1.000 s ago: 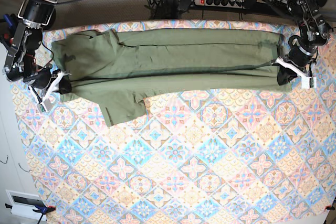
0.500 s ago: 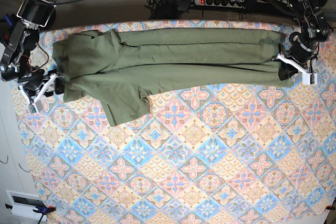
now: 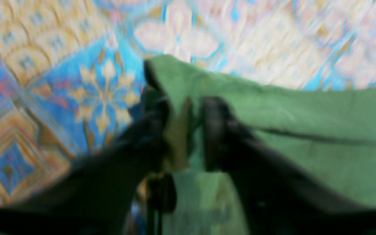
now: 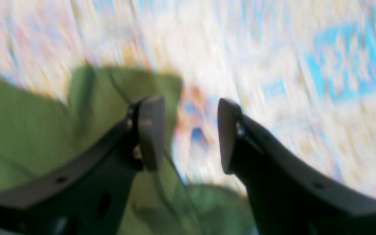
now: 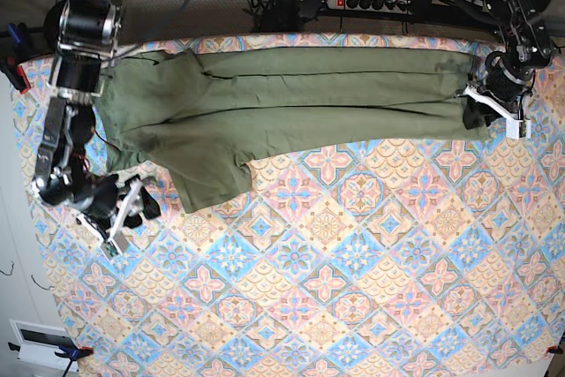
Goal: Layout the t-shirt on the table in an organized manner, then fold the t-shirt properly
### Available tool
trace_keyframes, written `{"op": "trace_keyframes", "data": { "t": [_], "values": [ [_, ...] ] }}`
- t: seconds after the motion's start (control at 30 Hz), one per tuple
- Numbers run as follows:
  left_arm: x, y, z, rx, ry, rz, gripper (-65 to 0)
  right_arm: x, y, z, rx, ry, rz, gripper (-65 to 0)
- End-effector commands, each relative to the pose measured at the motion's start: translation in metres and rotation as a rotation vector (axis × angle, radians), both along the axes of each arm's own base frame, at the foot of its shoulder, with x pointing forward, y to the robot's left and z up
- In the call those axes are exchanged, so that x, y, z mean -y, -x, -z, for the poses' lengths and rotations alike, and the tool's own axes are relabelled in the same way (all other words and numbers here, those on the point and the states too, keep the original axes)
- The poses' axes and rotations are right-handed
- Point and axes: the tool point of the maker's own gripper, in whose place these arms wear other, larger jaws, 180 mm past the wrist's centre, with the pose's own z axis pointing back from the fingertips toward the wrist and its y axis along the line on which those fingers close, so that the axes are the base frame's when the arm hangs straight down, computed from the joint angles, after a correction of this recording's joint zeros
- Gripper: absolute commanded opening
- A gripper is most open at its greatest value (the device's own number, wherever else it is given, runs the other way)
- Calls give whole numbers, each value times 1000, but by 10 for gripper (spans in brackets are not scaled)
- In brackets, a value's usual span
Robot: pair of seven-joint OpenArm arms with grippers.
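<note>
Right claw (image 5: 126, 209): spread wide with nothing between the jaws; a second ago clamped at the shirt's end, now drawn off over bare patterned cloth, apart from the fabric.
Left claw (image 5: 485, 110): at the opposite end of the garment, about where it was a second ago; fingers (image 3: 215, 130) parted with a fold of green cloth in the gap; too blurred to tell whether pinching or already letting go.
Table (image 5: 353, 289): near half bare, diamond-tiled cover showing throughout.
T-shirt (image 5: 291, 99): stretched as a long olive band along the far side of the table, lying down flat, much as half a second ago; long creases running end to end.
Sleeve (image 5: 207, 181): sticking out of the band toward the near side, not tucked in.
Change: grip given up at one end for certain, apparently loosening at the other; stretch-and-lay-down step judged finished.
Meaning for task: lengthwise fold seemingly in place and staying put unaided; stray sleeve probably to be folded in, then end-to-end folding.
Risk: cloth dragging if the left claw lifts away before fully free.
</note>
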Motion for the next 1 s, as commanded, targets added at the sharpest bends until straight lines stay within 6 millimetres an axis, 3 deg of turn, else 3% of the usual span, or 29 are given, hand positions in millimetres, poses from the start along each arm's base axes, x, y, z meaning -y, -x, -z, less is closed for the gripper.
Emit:
{"op": "trace_keyframes", "data": {
  "t": [0.0,0.07,0.23,0.53,0.8,0.97],
  "values": [
    [-4,-6,-12,30,-13,11,-394,-4,-7,-6,15,-11,-2,-395],
    [-4,-5,-11,24,-14,14,-342,-12,-15,-2,2,-12,0,-395],
    [-3,-3,-10,18,-12,15,-341,-23,-27,12,-8,-26,8,-395],
    [-3,-2,-9,12,-12,15,-336,-21,-19,56,-94,-103,63,-395],
    [-3,-2,-9,13,-12,15,-335,-22,-15,75,-126,-150,90,-395],
    [-3,-2,-9,13,-12,15,-335,-40,-8,91,-152,-152,45,-396]
  ]
}}
